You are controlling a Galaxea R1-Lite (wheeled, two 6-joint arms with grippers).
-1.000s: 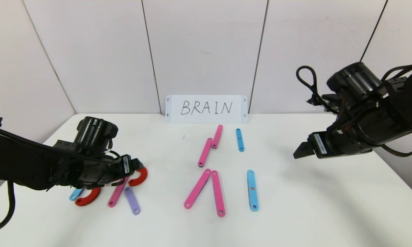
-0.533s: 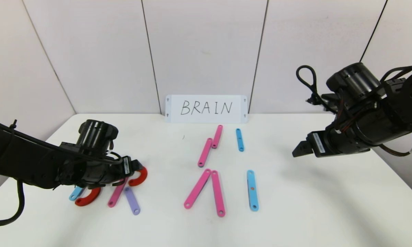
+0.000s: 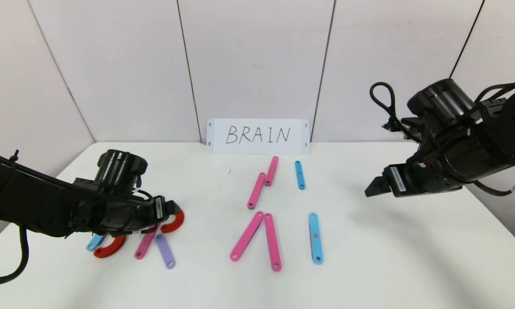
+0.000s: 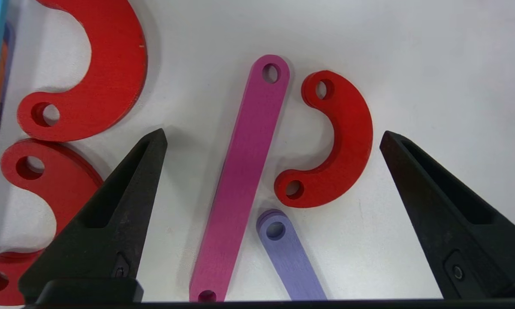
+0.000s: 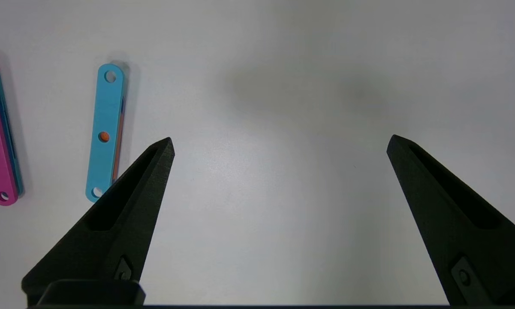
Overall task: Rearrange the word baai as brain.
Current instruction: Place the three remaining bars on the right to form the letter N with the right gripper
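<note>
While hovering low over left part of surface [image 3: 368, 266], left end effector [image 4: 273, 136] spread wide, holding nothing; pink strip [image 4: 240, 180], red arc [image 4: 338, 141], purple strip [image 4: 289, 257] lie between fingers, untouched. Right end effector [image 5: 278, 143] wide, empty, raised at right. Remaining word strips [image 3: 272, 240] at centre.

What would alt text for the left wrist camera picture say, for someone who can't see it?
The left gripper hangs open over a white table, its two black fingers either side of a pink holed strip and a red C-shaped arc. A purple strip lies beside the pink one, with more red arcs off to one side.
</note>
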